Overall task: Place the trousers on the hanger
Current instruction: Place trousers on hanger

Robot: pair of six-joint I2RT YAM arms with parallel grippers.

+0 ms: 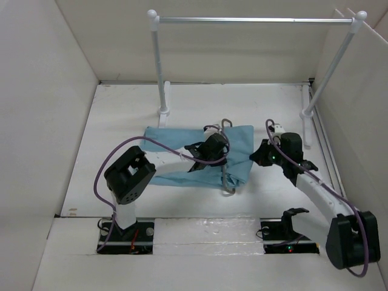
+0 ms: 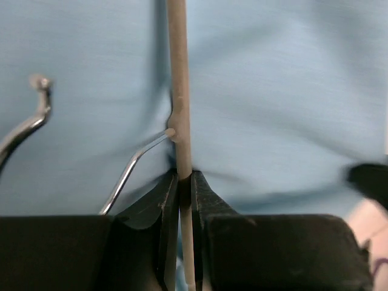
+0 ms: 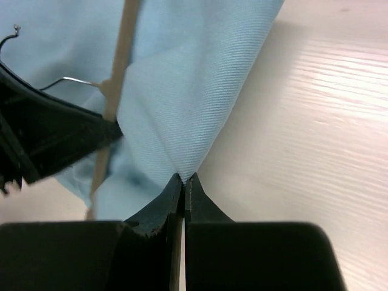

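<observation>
Your left gripper (image 2: 185,176) has its fingers pressed together on the hanger (image 2: 179,91). The thin grey bar runs straight up between the two black tips. The slim wire hook (image 2: 130,170) branches off the bar just above the tips and curls away to the left. Behind the bar, the left wrist view shows mostly the light blue cloth of the trousers (image 2: 273,91).

Your right gripper (image 3: 183,177) is also closed. Its tips meet at the point of a raised fold of the trousers (image 3: 182,79), and they appear to pinch that edge, though the wrist view does not show how much cloth is caught. The bare table (image 3: 315,121) lies to the right of the fold. The hanger bar (image 3: 118,66) and the dark left gripper (image 3: 48,133) are close by on the left.

From above, the trousers (image 1: 176,136) lie folded around the middle of the table (image 1: 121,115), nearer its far edge. The hanger (image 1: 225,176) crosses their right part from far to near. The left gripper (image 1: 213,145) sits over the cloth and the right gripper (image 1: 262,151) is at its right edge. The white rail (image 1: 254,20) stands along the far edge.
</observation>
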